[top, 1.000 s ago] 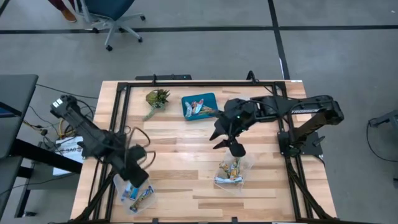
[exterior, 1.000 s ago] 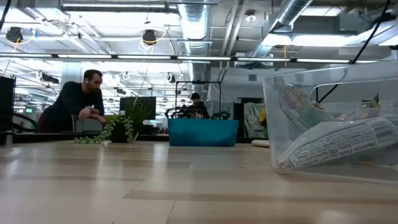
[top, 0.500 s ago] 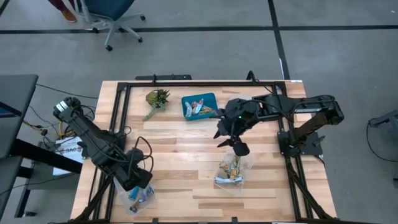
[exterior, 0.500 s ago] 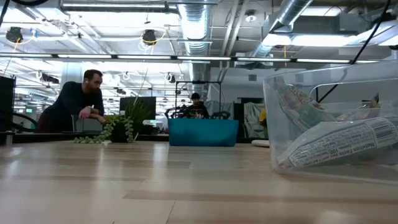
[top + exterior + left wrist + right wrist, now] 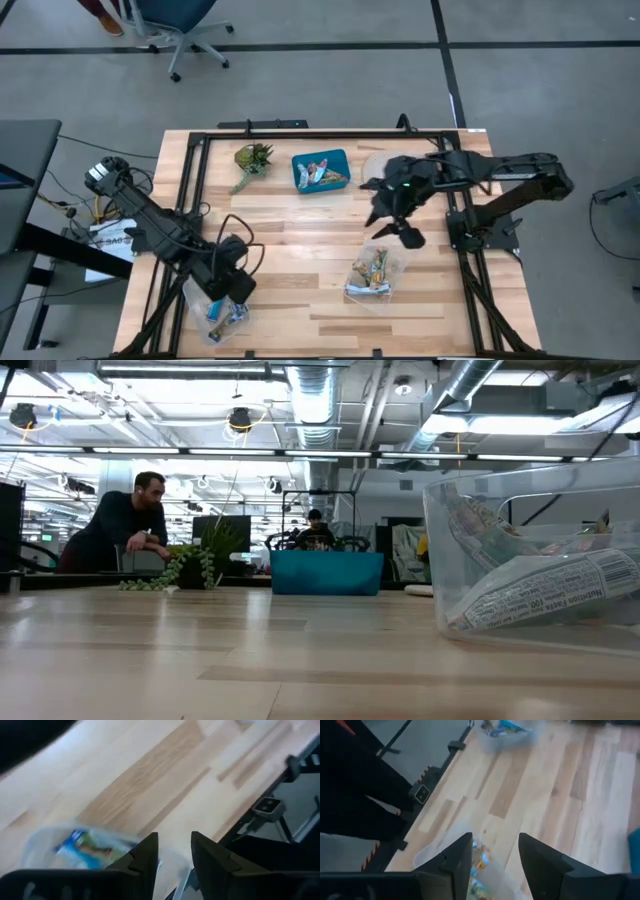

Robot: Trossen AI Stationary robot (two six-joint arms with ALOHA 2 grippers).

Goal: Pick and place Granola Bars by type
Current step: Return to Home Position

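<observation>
Several granola bars lie in the blue tray (image 5: 320,170) at the far middle. Orange and yellow-green bars (image 5: 372,270) fill a clear container (image 5: 392,262) right of centre, which also shows in the low view (image 5: 540,560). Blue-white bars (image 5: 82,846) lie in a second clear container (image 5: 205,318) at the near left. My left gripper (image 5: 236,286) hovers open and empty over that container's far right edge; it also shows in its wrist view (image 5: 175,852). My right gripper (image 5: 404,234) hangs open and empty just beyond the far rim of the other container, as its wrist view (image 5: 495,855) shows.
A green spiky plant (image 5: 252,160) lies left of the blue tray. A black frame (image 5: 300,133) runs around the table's far and side edges. Bare wood (image 5: 300,250) lies between the two containers. A person (image 5: 125,525) leans in the room behind the table.
My right gripper has gone toward the table's right edge, from beyond its container's far left corner to just beyond its far rim. My left gripper has gone a little toward the right edge, and the arm has swung with it.
</observation>
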